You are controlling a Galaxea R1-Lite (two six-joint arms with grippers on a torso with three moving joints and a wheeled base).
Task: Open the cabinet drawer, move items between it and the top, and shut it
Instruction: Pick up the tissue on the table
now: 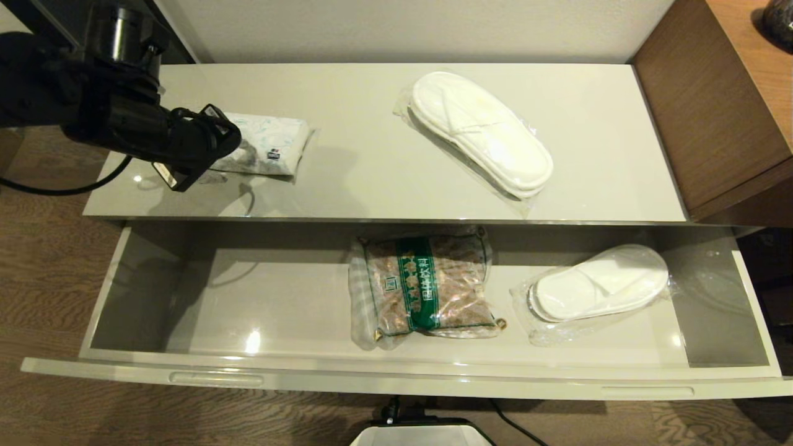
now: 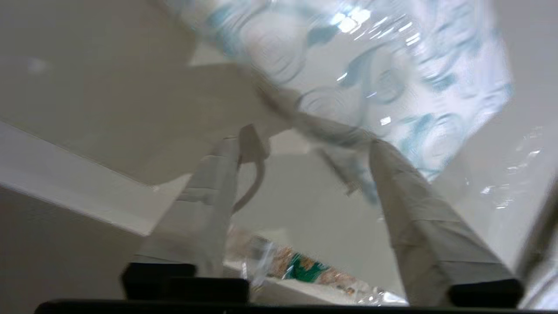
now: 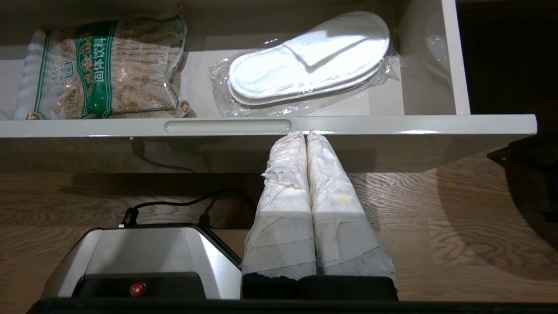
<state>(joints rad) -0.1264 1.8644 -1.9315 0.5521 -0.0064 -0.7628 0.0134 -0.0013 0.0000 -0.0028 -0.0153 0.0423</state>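
Crowding the drawer [image 1: 111, 291]: snack bag [image 1: 427, 288], wrapped slippers [image 1: 598, 285].

Warm indoor light glares off the glossy cabinet top [image 1: 384, 167]; the left wrist view is motion-blurred, the drawer's [image 1: 396, 378] back shadowed.

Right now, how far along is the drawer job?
Done: cabinet drawer pulled open; tissue pack and one slippers pack lie on the top. In hand: left gripper, fingers apart, right beside the tissue pack. Left: snack bag and second slippers sit in the drawer; closing remains. Right gripper idles, shut.
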